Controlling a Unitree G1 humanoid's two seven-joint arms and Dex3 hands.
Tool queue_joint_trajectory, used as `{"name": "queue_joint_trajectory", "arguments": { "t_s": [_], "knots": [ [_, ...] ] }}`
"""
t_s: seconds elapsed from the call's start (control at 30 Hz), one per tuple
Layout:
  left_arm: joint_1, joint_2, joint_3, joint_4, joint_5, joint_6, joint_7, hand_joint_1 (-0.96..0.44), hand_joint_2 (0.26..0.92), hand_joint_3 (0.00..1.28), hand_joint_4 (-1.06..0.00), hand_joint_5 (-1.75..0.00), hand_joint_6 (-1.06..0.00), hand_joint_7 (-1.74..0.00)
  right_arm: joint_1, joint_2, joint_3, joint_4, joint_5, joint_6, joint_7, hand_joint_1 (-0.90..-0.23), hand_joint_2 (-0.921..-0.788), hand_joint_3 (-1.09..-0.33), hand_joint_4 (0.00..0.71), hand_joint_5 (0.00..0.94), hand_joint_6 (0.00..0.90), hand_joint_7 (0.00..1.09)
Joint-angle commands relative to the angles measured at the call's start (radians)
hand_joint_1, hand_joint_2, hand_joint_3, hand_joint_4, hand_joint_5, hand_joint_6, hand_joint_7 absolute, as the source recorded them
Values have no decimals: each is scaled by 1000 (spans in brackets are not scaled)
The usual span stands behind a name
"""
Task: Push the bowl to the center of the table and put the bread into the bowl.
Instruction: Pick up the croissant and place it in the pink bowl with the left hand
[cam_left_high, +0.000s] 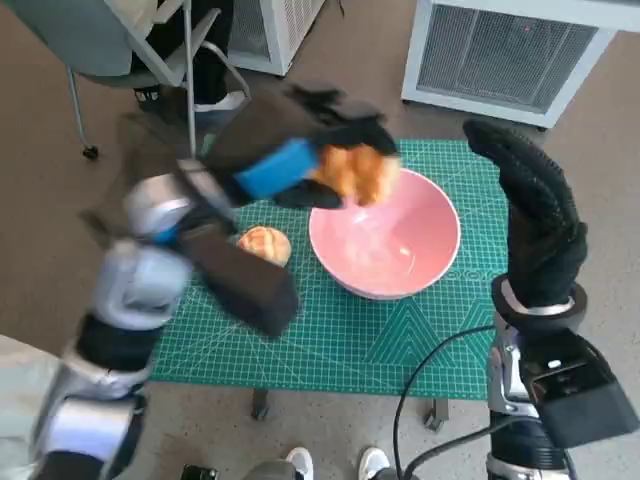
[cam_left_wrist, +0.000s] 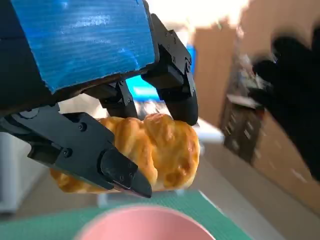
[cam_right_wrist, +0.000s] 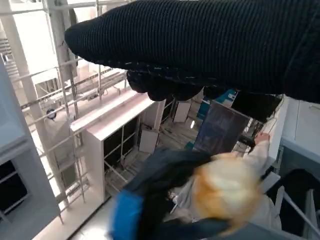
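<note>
Pink bowl (cam_left_high: 385, 240) on the green mat (cam_left_high: 330, 340), roughly at the mat's middle, upright and with nothing inside.

Above the bowl's far-left rim: left hand (cam_left_high: 300, 150), blue tape across its back, gripping a golden piece of bread (cam_left_high: 358, 172). Held clear of the bowl, not touching the rim, by the look of the head view. In the left wrist view, black fingers (cam_left_wrist: 172, 80) clamped over the top of the bread (cam_left_wrist: 160, 155) and another beneath it, with the bowl's pink rim (cam_left_wrist: 145, 225) just below the bread.

Left of the bowl, near it but not touching: a second round bun (cam_left_high: 264, 244) lying on the mat, partly hidden by the left forearm.

Right of the bowl: right hand (cam_left_high: 530, 215) in the black knitted glove, raised over the mat's right edge, fingers stretched out and pointing away from the robot, holding nothing, apart from the bowl. In the right wrist view, a dark knitted band (cam_right_wrist: 200, 45) across the top, with the room beyond; below it, blurred, the left hand's blue tape (cam_right_wrist: 125, 220) and the pale bread (cam_right_wrist: 227, 187).

Beyond the bowl, past the mat's far edge: a white slatted unit (cam_left_high: 510, 50) on the floor, and towards the far left a grey chair (cam_left_high: 120, 45). On the near side of the mat, a pair of white shoe tips (cam_left_high: 335, 463) at the picture's edge.
</note>
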Motion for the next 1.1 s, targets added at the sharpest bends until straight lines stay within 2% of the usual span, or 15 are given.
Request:
{"name": "queue_joint_trajectory", "arguments": {
  "t_s": [0.03,0.2,0.43,0.53,0.6,0.63,0.67,0.7,0.77,0.9,1.1],
  "knots": [
    [-99,-51,-54,212,27,-67,15,2,919,64,-662,-1115,-663,-1203,35,5,-5,-10,-13,17,-20,-408,-921,-533,404,3,43,808],
    [-178,-117,-99,434,47,-104,21,1,920,79,-663,-1125,-626,-1233,45,0,-9,-21,-27,15,-32,-414,-921,-531,402,2,48,800],
    [-236,-180,-132,655,63,-144,44,1,921,101,-667,-1129,-573,-1278,56,-7,-15,-32,-41,9,-47,-421,-921,-529,404,2,60,780],
    [-246,-198,-124,733,39,-169,17,1,921,155,-573,-1207,-545,-1325,59,-8,-18,-31,-40,4,-48,-418,-921,-527,406,3,73,757],
    [-249,-204,-113,771,15,-176,-26,1,921,239,-476,-1324,-450,-1403,60,-9,-19,-31,-37,1,-47,-417,-921,-527,407,3,77,752],
    [-250,-206,-107,786,4,-177,-48,-11,900,229,-374,-989,-351,-1083,61,-9,-19,-31,-36,-1,-47,-416,-921,-526,408,4,78,749],
    [-250,-205,-100,799,-9,-176,-79,-15,902,207,-364,-819,-339,-923,62,-10,-20,-32,-34,-2,-47,-415,-921,-526,409,4,79,748],
    [-250,-204,-95,809,-19,-176,-100,-32,905,150,-311,-530,-315,-640,63,-10,-20,-32,-33,-3,-47,-415,-921,-526,410,5,81,746],
    [-251,-196,-83,817,-41,-173,-145,-59,908,74,-235,-218,-294,-308,65,-10,-20,-31,-32,-6,-47,-415,-921,-524,412,5,88,732],
    [-241,-157,-58,793,-72,-177,-202,-124,896,26,-167,-57,-274,-124,67,-10,-23,-30,-37,-11,-51,-414,-921,-522,415,6,98,715],
    [-175,-52,-27,709,-52,-274,-93,-217,889,6,-123,-6,-250,-47,70,-8,-24,-31,-36,-12,-56,-416,-921,-520,420,8,105,705]
  ]
}}
